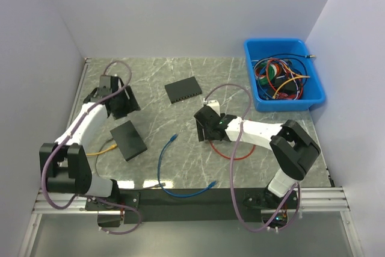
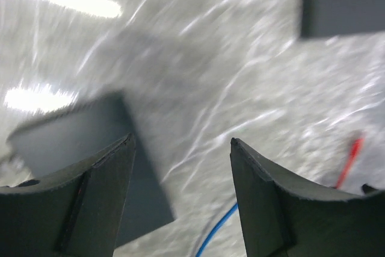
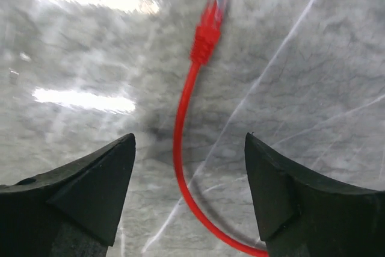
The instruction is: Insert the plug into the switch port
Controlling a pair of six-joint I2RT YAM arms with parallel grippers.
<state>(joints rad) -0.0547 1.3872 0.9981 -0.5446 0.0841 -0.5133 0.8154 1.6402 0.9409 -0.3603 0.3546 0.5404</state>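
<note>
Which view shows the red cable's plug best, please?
Right wrist: the red plug lies large and unobstructed. The top view shows only its cable; the left wrist, a blurred red sliver.

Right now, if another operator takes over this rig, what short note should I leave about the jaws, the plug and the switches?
Left gripper: jaws open, empty, above the table with both black switches in its view.
Right gripper: jaws open, empty, over the red cable; the red plug lies free on the table just ahead.
Switches: near switch and far switch lie flat, apart from the plug.
Done: the red plug is in no port.
Left: grasp the plug, bring it to a port, push it in.
</note>
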